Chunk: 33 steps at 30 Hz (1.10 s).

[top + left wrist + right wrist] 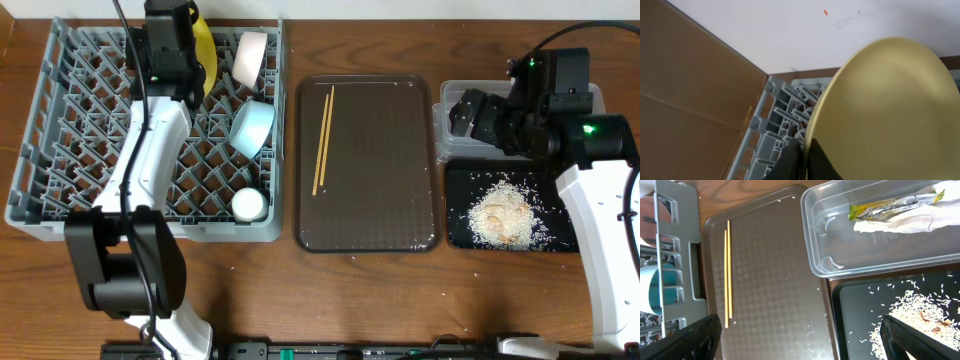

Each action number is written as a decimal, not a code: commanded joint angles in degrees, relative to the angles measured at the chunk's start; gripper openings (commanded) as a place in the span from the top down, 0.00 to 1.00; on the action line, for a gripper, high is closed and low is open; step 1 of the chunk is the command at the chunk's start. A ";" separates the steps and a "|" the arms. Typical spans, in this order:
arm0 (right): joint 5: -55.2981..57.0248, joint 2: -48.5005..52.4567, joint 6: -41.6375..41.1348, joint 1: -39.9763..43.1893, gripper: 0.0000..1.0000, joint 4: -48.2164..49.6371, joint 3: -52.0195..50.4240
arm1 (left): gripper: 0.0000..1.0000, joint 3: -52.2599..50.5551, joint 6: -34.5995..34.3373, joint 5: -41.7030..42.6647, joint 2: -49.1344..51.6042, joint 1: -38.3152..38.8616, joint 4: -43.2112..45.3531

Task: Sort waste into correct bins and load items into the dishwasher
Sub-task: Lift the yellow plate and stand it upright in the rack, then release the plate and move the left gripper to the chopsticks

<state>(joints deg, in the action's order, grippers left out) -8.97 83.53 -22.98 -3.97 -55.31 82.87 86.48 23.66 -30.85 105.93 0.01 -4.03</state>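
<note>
My left gripper [195,70] is shut on the rim of the yellow plate [205,45], held upright at the back of the grey dish rack [60,215]. The left wrist view shows the fingers [804,160] pinching the plate [890,110]. The white bowl [250,58], light-blue bowl [252,127] and small cup [248,205] stand in the rack. The chopsticks [323,138] lie on the brown tray [368,230]. My right gripper [465,112] is open and empty [800,320] over the clear tub [445,95], which holds the green-and-orange wrapper [890,205] and white wrapper [900,224]. Rice [503,215] lies in the black tray [460,215].
The brown tray sits between the rack and the two bins. A few rice grains are scattered on it and on the table near its front edge. A brown cardboard panel [685,85] stands behind the rack's left side.
</note>
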 commanded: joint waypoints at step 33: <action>0.17 0.07 0.35 -0.17 0.01 0.00 0.15 | 0.25 0.28 -18.32 8.50 -7.58 1.97 -5.84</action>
<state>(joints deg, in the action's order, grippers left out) -8.99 83.53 -22.98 -3.97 -55.31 82.87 86.48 10.96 -24.49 105.41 1.26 -7.77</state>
